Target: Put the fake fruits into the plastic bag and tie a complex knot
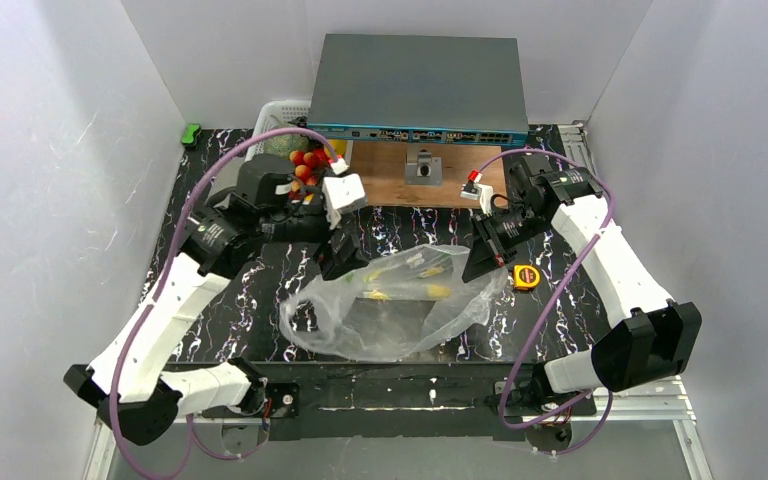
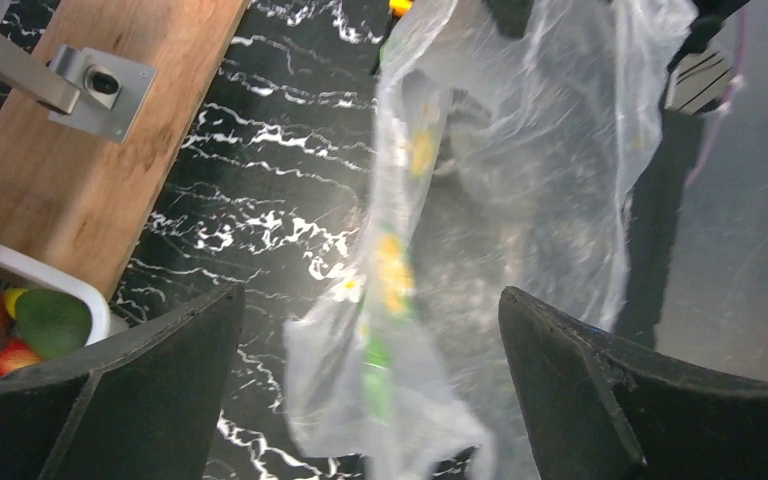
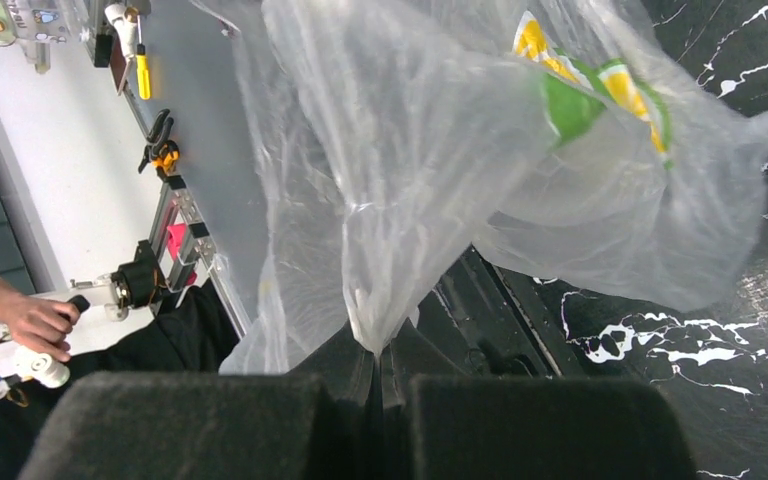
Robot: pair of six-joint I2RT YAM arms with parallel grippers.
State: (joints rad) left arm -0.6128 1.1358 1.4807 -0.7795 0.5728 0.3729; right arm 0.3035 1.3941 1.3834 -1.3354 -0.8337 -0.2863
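Note:
The clear plastic bag (image 1: 390, 305), printed with flowers and lemon slices, hangs from my right gripper above the black marbled table in front of both arms. My right gripper (image 1: 485, 262) is shut on a bunched edge of the bag (image 3: 410, 150), pinched between the closed jaws (image 3: 377, 360). My left gripper (image 1: 345, 255) is at the bag's upper left edge. Its jaws (image 2: 370, 300) are wide open, and a fold of the bag (image 2: 520, 150) hangs between them without being gripped. The fake fruits (image 1: 305, 160), red, orange and green, sit in the white basket (image 1: 278, 110) at the back left. They also show in the left wrist view (image 2: 20, 325).
A grey network switch (image 1: 415, 85) stands at the back. In front of it is a wooden board (image 1: 380, 165) with a metal bracket (image 1: 423, 168). A yellow tape measure (image 1: 527, 277) lies right of the bag. A green object (image 1: 191, 133) is at the back left. A person's hand (image 3: 20, 320) shows off the table.

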